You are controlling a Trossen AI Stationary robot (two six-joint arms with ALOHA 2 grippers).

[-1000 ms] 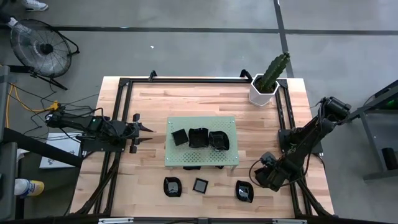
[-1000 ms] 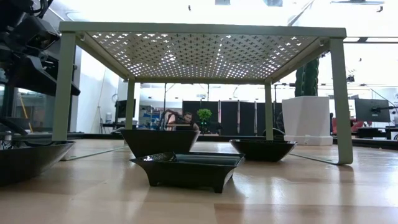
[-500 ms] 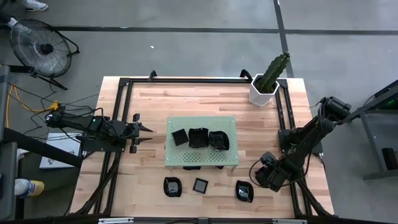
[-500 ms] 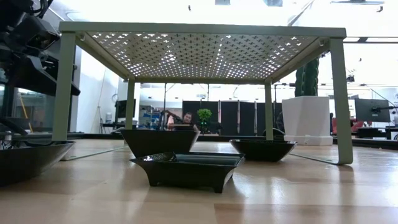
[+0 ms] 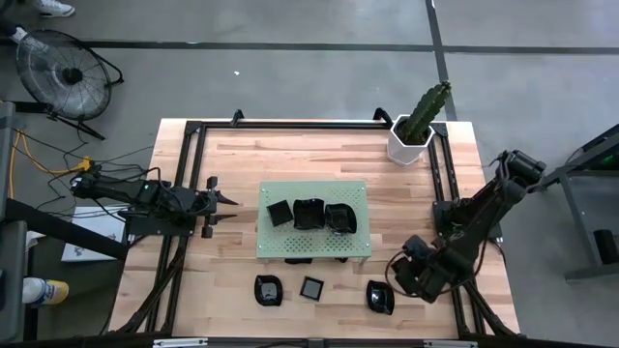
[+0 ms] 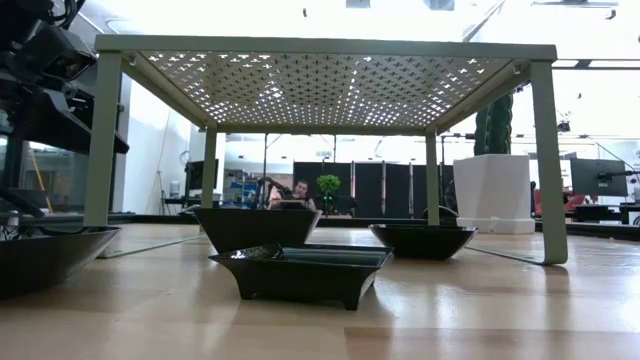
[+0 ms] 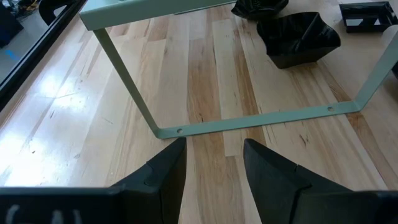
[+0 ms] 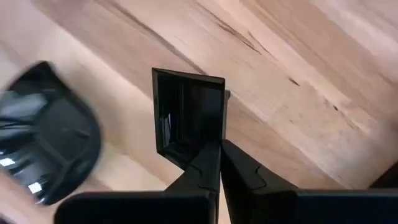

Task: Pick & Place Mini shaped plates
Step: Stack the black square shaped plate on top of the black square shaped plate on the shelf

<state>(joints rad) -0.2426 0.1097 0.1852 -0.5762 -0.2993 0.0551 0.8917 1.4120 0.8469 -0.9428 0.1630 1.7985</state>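
My right gripper (image 8: pixel 220 163) is clamped on the rim of a square black mini plate (image 8: pixel 186 115) near the table's (image 5: pixel 242 155) front right; my left gripper (image 7: pixel 214 155) waits, fingers apart, left of the green perforated stand (image 5: pixel 280 246).

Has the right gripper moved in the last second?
Yes, slightly. In the high view the right gripper, shut on a square black plate, has shifted a little toward the table's near edge, away from the white plant pot.
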